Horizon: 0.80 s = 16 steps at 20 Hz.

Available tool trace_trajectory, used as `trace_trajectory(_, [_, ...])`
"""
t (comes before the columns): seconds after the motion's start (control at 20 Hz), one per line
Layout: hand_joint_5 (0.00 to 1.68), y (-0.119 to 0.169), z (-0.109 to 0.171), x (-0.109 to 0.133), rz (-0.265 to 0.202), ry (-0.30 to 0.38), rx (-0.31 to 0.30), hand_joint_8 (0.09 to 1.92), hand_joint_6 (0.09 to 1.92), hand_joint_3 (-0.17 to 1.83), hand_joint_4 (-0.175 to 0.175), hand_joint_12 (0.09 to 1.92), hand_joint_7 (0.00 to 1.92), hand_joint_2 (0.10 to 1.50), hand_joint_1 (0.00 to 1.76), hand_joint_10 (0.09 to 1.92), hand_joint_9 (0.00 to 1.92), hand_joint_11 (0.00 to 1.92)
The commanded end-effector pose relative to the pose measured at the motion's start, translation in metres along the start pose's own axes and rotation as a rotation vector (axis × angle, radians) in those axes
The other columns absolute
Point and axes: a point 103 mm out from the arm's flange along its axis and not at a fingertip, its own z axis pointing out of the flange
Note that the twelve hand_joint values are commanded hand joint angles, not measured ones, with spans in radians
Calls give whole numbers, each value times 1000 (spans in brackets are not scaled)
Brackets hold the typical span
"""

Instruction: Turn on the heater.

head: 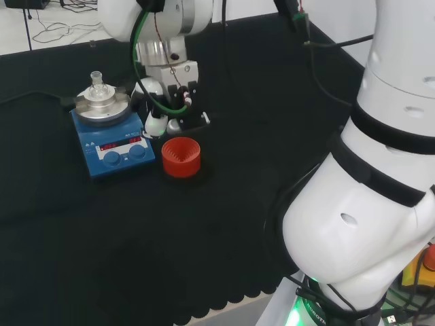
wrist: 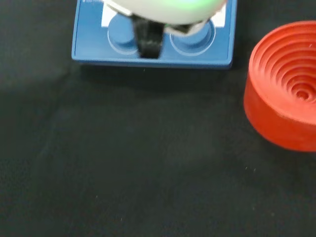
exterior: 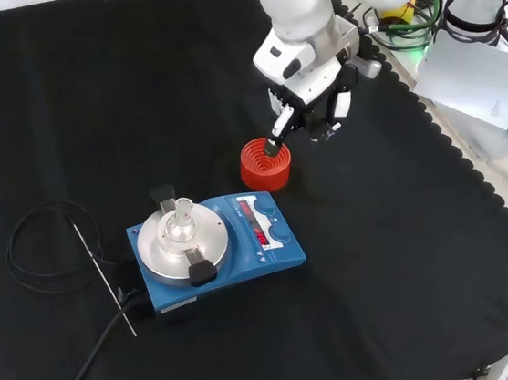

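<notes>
The heater is a blue box with a round silver plate, two blue knobs and a lit red display. A small clear glass flask stands on its plate. The hand hangs just right of the heater in the head view, above the cloth and behind a red ribbed ring. In the front view the hand is beyond the heater, with one black finger pointing down over the ring and touching nothing. It holds nothing. The wrist view shows the heater's knobs behind a dark finger.
A red ribbed ring stand sits on the cloth right beside the heater's front corner, also seen as the ring and the ring. A black cable and a thin metal rod lie left of the heater in the front view.
</notes>
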Motion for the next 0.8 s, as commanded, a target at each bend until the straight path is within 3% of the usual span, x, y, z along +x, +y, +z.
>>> trace_trajectory(0.05, [555,10,17,11,-20,-12,61,1395,87,804,-99,995,1508,744,1271,1263,1666,1385])
trace_trajectory(0.3, [498,21,24,17,-30,-21,143,1544,89,951,-81,1283,1576,725,1434,1463,1707,1275])
trace_trajectory(0.45, [453,28,26,18,-33,-28,198,1568,87,1016,-69,1332,1601,699,1459,1506,1718,1272])
trace_trajectory(0.8, [420,39,28,24,-48,-38,260,1577,87,1080,-55,1366,1624,670,1473,1541,1724,1277])
